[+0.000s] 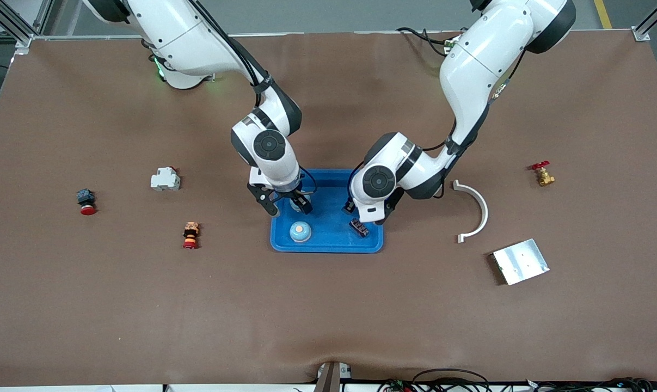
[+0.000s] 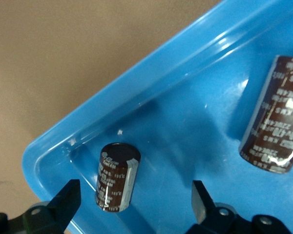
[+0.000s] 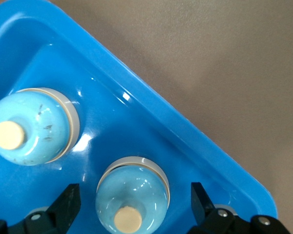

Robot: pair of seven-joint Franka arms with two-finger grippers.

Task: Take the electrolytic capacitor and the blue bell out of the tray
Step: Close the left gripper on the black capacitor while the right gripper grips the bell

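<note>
A blue tray [image 1: 328,245] lies mid-table. In it a light blue bell [image 1: 300,232] stands near the front rim. My right gripper [image 1: 289,208] is low over the tray and open. In the right wrist view its gripper [image 3: 134,207] has a second bell [image 3: 132,197] between its fingers, not touched; the first bell [image 3: 34,126] stands beside it. My left gripper [image 1: 365,215] is open over the tray's other end, above a dark capacitor [image 1: 359,227]. In the left wrist view its gripper [image 2: 134,204] has a brown capacitor [image 2: 117,177] lying between the fingers, untouched; another capacitor [image 2: 276,114] lies farther off.
Toward the right arm's end lie a white breaker [image 1: 165,178], a black and red button [image 1: 86,201] and an orange and red button [image 1: 190,234]. Toward the left arm's end lie a white curved piece [image 1: 472,209], a metal plate [image 1: 520,261] and a brass valve [image 1: 543,174].
</note>
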